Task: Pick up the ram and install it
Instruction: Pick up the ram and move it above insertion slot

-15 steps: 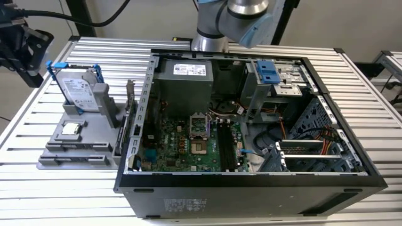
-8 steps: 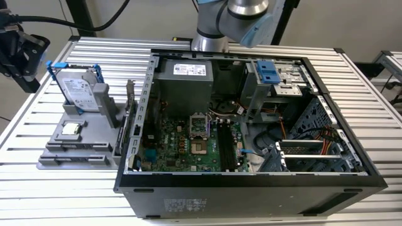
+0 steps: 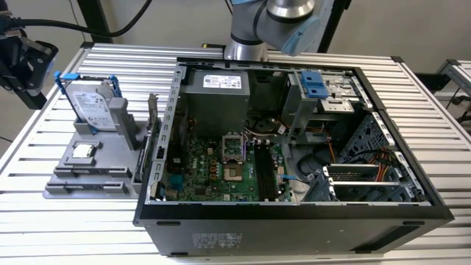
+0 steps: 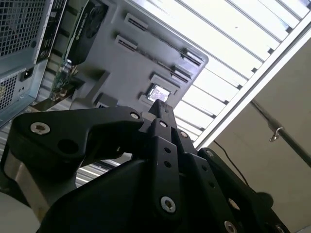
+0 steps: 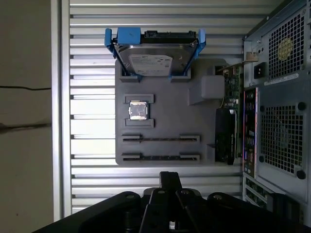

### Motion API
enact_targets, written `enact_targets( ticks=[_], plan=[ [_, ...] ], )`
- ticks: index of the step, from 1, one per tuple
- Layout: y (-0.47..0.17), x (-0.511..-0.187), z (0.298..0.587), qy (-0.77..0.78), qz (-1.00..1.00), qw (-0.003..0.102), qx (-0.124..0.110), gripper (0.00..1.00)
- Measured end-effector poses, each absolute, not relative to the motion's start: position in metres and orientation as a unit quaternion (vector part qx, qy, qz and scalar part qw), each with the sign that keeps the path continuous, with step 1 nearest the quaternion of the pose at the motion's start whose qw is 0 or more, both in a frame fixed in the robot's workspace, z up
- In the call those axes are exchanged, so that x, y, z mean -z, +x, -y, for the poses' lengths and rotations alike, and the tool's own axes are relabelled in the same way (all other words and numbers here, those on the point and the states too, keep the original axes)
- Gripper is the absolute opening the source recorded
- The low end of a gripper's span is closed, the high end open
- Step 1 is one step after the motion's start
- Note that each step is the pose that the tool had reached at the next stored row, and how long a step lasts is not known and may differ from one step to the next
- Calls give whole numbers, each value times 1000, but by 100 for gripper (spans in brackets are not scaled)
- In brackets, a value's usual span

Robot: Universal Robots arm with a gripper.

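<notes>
Robotics lab or assembly workshop: slatted aluminium bench (image 3: 132, 61), opened computer tower (image 3: 294, 221), grey parts fixture (image 3: 118, 171) alongside, robot arm (image 3: 283, 16) overhead.

Hard drive (image 3: 92, 107) and processor (image 3: 85, 150) on holder (image 3: 110, 165), holder beside case (image 3: 294, 212), on exterior view's left

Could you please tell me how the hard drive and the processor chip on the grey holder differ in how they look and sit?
The hard drive stands up on edge, while the processor chip lies flat in its recess. The hard drive is large and oblong; the processor chip is small and square. Both are silver and sit on the grey holder.
</notes>
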State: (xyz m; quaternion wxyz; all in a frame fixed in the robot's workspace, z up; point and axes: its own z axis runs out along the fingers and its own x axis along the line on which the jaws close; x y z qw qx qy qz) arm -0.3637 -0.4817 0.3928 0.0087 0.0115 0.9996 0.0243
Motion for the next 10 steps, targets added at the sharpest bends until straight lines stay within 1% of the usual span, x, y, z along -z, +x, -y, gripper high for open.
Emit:
enact_targets(
  ticks=[10],
  plan=[
    [-364,-393,482,3,-1000,8,-24,0]
  ],
)
